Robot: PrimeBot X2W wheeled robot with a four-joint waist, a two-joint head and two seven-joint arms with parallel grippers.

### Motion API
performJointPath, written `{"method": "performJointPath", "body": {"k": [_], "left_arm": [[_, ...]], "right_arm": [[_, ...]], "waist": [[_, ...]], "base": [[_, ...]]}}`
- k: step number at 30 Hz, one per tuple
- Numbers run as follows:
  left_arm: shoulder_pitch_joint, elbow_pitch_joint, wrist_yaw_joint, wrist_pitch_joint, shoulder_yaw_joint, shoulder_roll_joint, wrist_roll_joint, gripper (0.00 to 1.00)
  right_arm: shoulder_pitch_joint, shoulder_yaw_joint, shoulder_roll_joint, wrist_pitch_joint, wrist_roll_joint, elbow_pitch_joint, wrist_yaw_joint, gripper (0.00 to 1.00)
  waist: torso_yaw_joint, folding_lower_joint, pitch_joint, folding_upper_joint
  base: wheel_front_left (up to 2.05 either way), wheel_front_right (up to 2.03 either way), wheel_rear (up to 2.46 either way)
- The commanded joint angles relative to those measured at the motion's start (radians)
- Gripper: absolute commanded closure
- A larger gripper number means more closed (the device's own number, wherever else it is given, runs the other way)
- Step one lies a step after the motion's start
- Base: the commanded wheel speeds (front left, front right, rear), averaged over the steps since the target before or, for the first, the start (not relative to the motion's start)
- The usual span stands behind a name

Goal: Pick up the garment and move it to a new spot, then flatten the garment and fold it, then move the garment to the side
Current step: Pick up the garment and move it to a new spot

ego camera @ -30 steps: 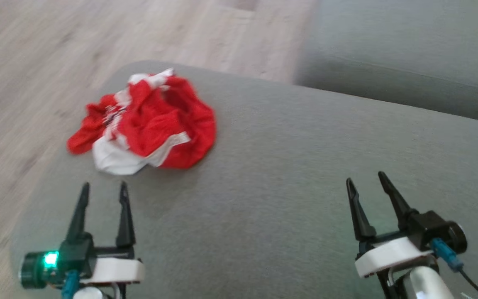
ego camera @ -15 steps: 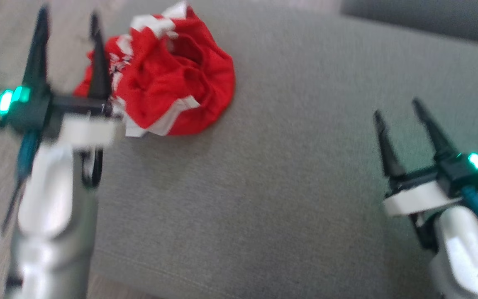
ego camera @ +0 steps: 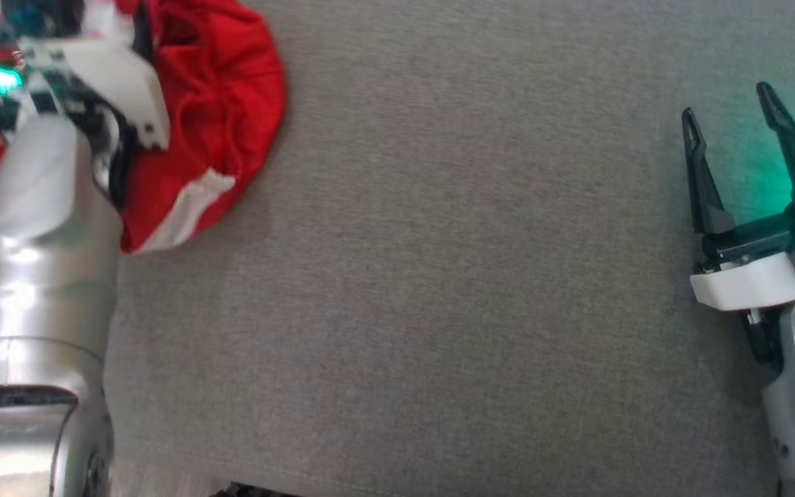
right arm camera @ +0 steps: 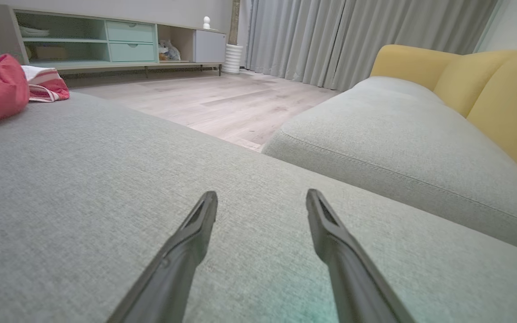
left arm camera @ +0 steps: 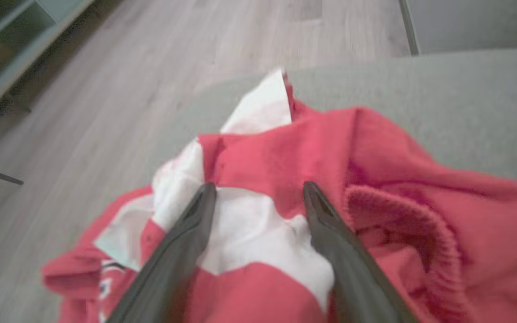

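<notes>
We begin with the grey cushion (ego camera: pixel 439 276), the wide fabric surface that carries everything here. In the right wrist view a second grey seat (right arm camera: pixel 397 148) stands at about 2 o'clock, separated from ours by a strip of wooden floor (right arm camera: pixel 222 103).

The garment (ego camera: pixel 218 124), red with white bands, lies crumpled in one heap at about 10 o'clock in the head view, close to the cushion's corner, and it is not yet lifted. Our left forearm (ego camera: pixel 38 276) reaches to it.

The left gripper (left arm camera: pixel 259 186) hangs directly over the heap, its two fingers spread apart with nothing clamped between them. A white patch lies under the gap, and a ribbed red hem (left arm camera: pixel 393 208) is at about 4 o'clock from the tips. Whether the tips touch the cloth, we cannot tell. The right gripper (ego camera: pixel 727 102) hovers at 3 o'clock over bare cushion, well apart from the garment, also spread wide and empty.

We judge the step in hand to be the first pick. To do it well, we should lower the left fingers into a thick fold, not one thin layer, and close fully before lifting. We should lift straight up and slowly, so the cloth does not slide off the corner to the floor. Then we should carry it toward the free middle, where both grippers can reach it for flattening.
</notes>
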Motion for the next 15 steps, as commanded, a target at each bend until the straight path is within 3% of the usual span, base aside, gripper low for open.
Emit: {"method": "performJointPath", "body": {"k": [1,2,3,4,15], "left_arm": [[-0.010,0.002,0.016,-0.002,0.022,0.061,0.003,0.00],[-0.012,0.015,0.013,-0.014,0.021,0.058,-0.001,0.16],[-0.015,0.025,0.003,-0.033,0.026,0.050,-0.015,0.63],[-0.018,0.032,-0.008,-0.058,0.028,0.041,-0.028,1.00],[-0.109,-0.013,-0.040,-0.247,-0.024,-0.013,-0.045,1.00]], "right_arm": [[0.008,0.015,-0.004,-0.006,-0.006,-0.033,0.008,0.00],[0.009,0.014,-0.004,-0.006,-0.007,-0.034,0.008,0.00],[0.009,0.012,-0.005,-0.006,-0.008,-0.033,0.008,0.00],[0.010,0.009,-0.007,-0.006,-0.010,-0.034,0.008,0.00],[0.013,0.048,0.026,-0.006,0.001,-0.004,0.008,0.00]], "waist": [[-0.020,-0.0002,0.020,0.0001],[-0.019,-0.0002,0.020,0.0001],[-0.015,-0.0002,0.020,0.0001],[-0.009,-0.0002,0.020,0.0001],[0.008,-0.0002,-0.090,0.0001]], "base": [[0.00,0.00,0.00],[0.00,0.00,0.00],[0.00,0.00,0.00],[0.00,0.00,0.00],[0.00,0.00,0.00]]}}
